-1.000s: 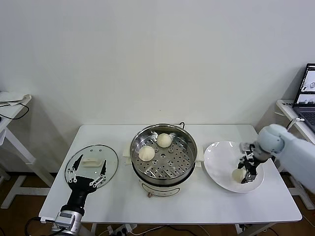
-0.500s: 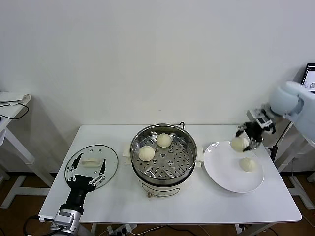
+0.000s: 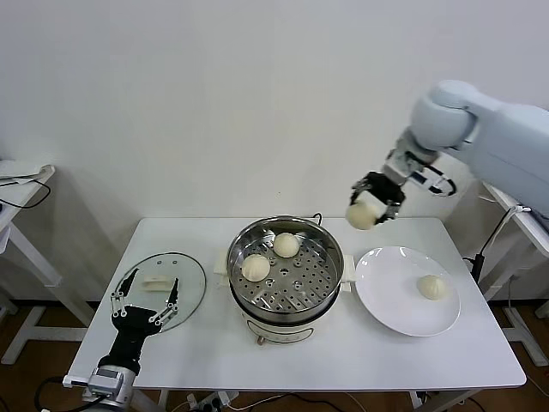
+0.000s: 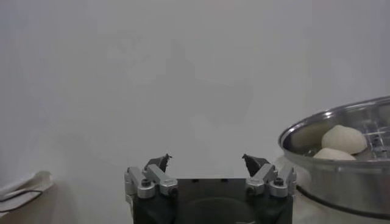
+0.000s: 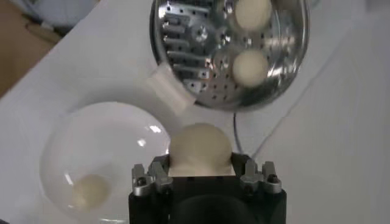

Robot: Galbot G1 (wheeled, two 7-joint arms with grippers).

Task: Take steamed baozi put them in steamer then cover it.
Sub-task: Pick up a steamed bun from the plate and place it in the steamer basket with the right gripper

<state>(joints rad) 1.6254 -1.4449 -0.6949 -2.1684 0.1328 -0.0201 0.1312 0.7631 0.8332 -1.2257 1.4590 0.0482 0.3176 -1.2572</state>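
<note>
While the left pincer (image 3: pixel 142 311) hangs at the near edge of the surface (image 3: pixel 360 360), fingers apart and holding nothing, it sits at about 6 o'clock of the cover (image 3: pixel 160 289); cover lies flat, close beside the pot at its 9 o'clock

Steamer (image 3: pixel 285 273): centre of surface, open, two baozi on the perforated tray – one at 9 o'clock (image 3: pixel 256 267), one at 12 o'clock (image 3: pixel 286 245)

Plate (image 3: pixel 386 292): just beside the steamer at 3 o'clock, one bun left (image 3: pixel 433 287)

Right pincer (image 3: pixel 371 206): raised, up past the steamer's 2 o'clock rim, clamped on a third bun (image 5: pixel 199 146)

Step in hand, as judged: carry of bun three. Next: move over free tray at 4–6 o'clock, lower, release. Then last bun, then cover
</note>
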